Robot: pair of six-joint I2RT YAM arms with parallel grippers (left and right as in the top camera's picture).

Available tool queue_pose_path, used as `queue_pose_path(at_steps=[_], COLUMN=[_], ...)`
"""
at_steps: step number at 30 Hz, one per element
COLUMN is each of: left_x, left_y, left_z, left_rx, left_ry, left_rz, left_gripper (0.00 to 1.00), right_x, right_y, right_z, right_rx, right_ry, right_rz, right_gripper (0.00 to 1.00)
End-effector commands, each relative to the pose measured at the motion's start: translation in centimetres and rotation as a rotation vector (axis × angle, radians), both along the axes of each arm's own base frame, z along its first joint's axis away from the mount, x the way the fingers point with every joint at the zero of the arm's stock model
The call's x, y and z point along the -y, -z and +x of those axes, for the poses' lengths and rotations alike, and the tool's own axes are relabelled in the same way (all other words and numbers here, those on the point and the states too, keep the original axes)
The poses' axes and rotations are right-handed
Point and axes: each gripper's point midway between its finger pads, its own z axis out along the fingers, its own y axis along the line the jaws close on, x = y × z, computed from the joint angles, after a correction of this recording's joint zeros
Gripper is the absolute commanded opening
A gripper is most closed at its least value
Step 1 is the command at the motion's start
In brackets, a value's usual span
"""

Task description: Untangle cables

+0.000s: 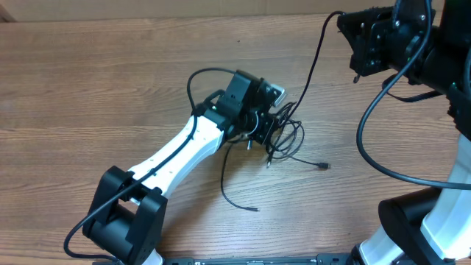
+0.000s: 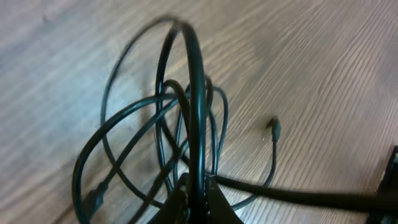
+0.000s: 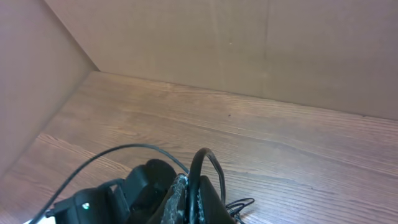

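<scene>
Stretching low and nearly flat across the table (image 1: 88, 73), the left arm has its left gripper (image 1: 263, 129) pinched together on one strand of the cables (image 2: 198, 93) tangled mid-table. The right gripper (image 3: 189, 194) hangs raised at far right, clamped on another strand.

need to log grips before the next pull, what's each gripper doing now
left gripper: closed on the cables
right gripper: closed on the cables too

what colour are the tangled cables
The cables are black, shown best in the left wrist view.
</scene>
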Motion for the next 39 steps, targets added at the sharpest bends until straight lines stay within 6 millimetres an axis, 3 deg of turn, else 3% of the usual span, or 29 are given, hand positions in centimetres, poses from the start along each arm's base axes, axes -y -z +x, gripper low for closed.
queue_pose_path(at_steps=[1,7,14,17,19,24,30,39], left_x=[-0.8,-7.5,-14.4,-19.8,-21.9,-27.8,-32.8,-37.9], left_y=[-6.1,-10.3,-12.7,-14.0,-14.4,-15.4,-17.3,-20.4], left_z=[2.7,5.8,7.0,7.2,7.1,6.1,4.6,1.7], left_rx=[0.121,0.228,0.277,0.287,0.277,0.248,0.253,0.304], left_ry=[-0.074,-0.300,-0.483,-0.622,-0.690,-0.882,-1.019,-1.170], left_rz=[-0.016,0.174,0.272,0.325,0.343,0.378,0.371,0.356], left_gripper=[0.07,0.08,0.07,0.07,0.06,0.04,0.04,0.08], right_x=[1.1,2.5,5.1,8.4,9.4,14.7,21.1,30.0], right_y=[-0.2,2.3,4.2,3.9,3.7,3.3,3.4,3.9], right_z=[-0.2,1.3,2.6,3.0,3.1,2.9,2.1,-0.6], right_rx=[0.012,-0.058,-0.102,-0.081,-0.073,-0.075,-0.111,-0.154], right_ry=[0.046,0.132,0.275,0.457,0.507,0.720,0.905,1.069], right_rz=[-0.022,-0.100,-0.202,-0.275,-0.300,-0.315,-0.265,-0.087], right_gripper=[0.04,0.04,0.04,0.04,0.04,0.04,0.04,0.04])
